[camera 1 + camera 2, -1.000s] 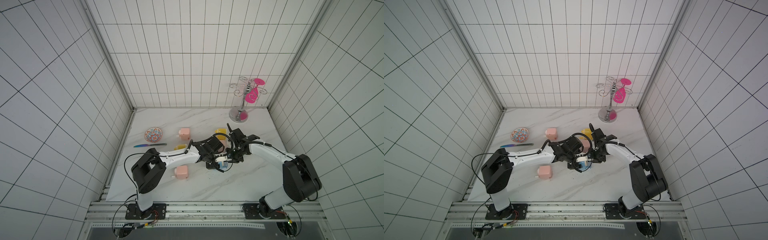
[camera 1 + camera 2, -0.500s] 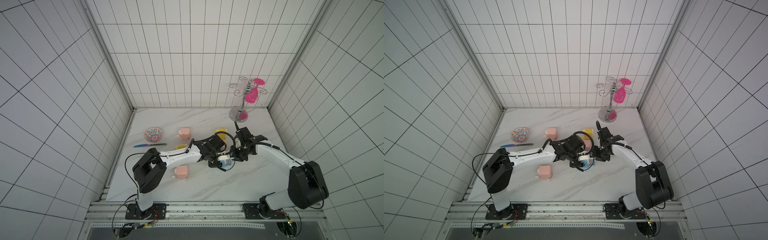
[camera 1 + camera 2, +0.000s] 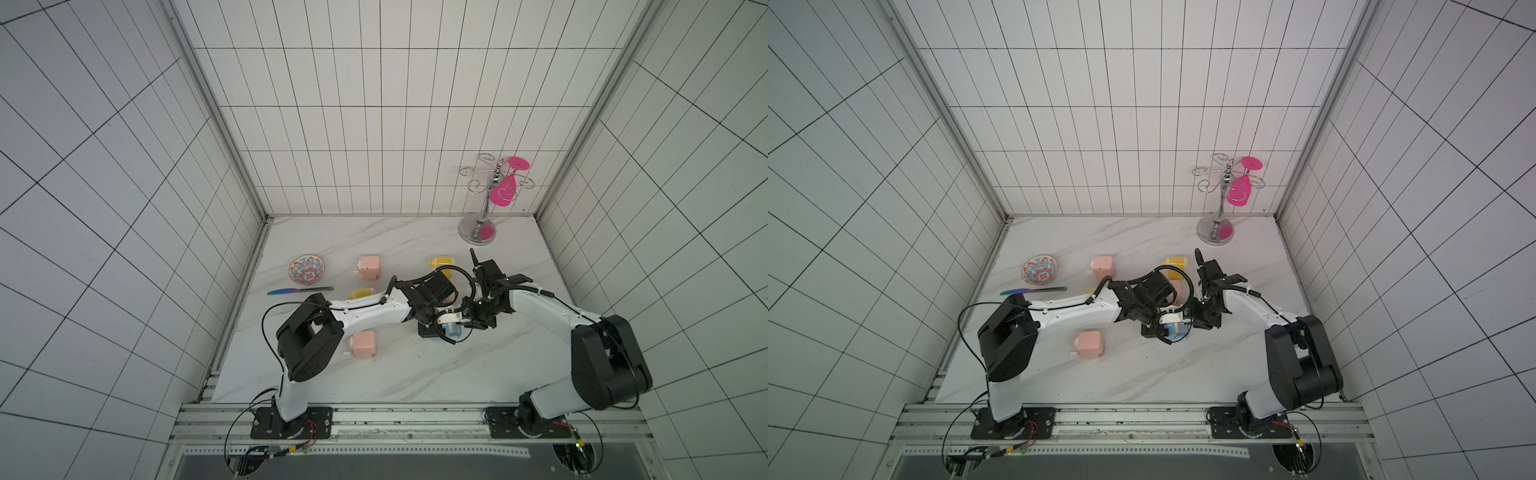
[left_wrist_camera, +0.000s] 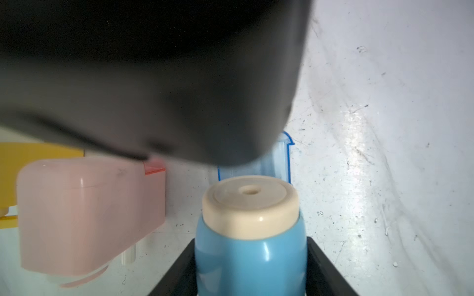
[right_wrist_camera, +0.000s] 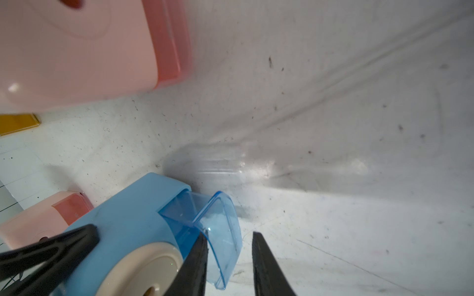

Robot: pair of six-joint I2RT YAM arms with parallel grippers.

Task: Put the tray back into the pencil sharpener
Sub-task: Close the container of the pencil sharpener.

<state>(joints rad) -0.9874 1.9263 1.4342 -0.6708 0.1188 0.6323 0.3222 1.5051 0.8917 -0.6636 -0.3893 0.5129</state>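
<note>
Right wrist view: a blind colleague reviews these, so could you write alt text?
A clear blue tray sticks partway out of a blue pencil sharpener, between the open black fingers of the right gripper. Pink sharpeners sit behind on a white table.

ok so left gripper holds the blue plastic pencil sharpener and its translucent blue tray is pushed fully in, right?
No. The left gripper holds the blue plastic pencil sharpener, but the translucent blue tray sticks partway out; the right wrist view shows it.
</note>
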